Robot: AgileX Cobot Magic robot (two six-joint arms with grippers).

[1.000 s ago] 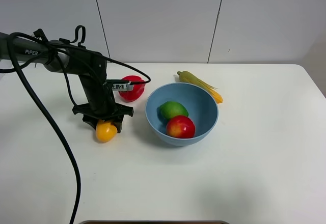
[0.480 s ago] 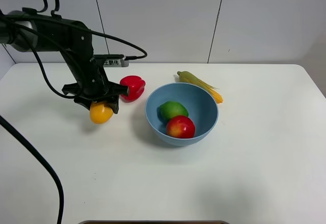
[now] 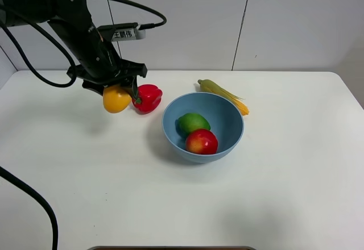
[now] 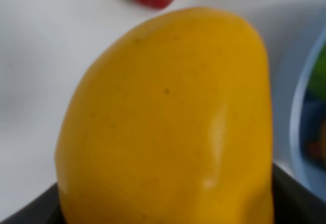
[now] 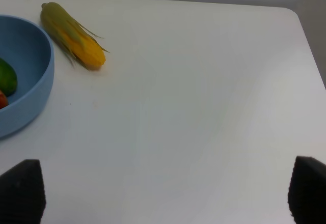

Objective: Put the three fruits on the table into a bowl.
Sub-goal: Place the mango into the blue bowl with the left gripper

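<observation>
The mango (image 3: 116, 99) is held clamped in the left gripper (image 3: 114, 88) and is carried clear of the table (image 3: 284, 193), above its surface at about 10 o'clock from the bowl (image 3: 203, 127). In the left wrist view the mango (image 4: 168, 127) fills most of the picture, with dark finger edges seen at its lower corners.

The bowl is seen near the middle of the table. Inside it the lime (image 3: 193, 123) lies toward 11 o'clock and the pomegranate (image 3: 201, 141) toward 6 o'clock; the two are touching.

The bell pepper (image 3: 147, 98) rests on the table at 10 o'clock from the bowl, just beside the held mango in the high view. The corn cob (image 3: 223, 95) lies at 1 o'clock from the bowl, close to its rim.

The right gripper (image 5: 163, 196) is seen only in its wrist view: its two dark fingertips (image 5: 20, 191) are spread wide apart, with nothing between them, above bare table. The bowl's rim (image 5: 43, 76) and the corn cob (image 5: 74, 35) are also recorded in that view.
</observation>
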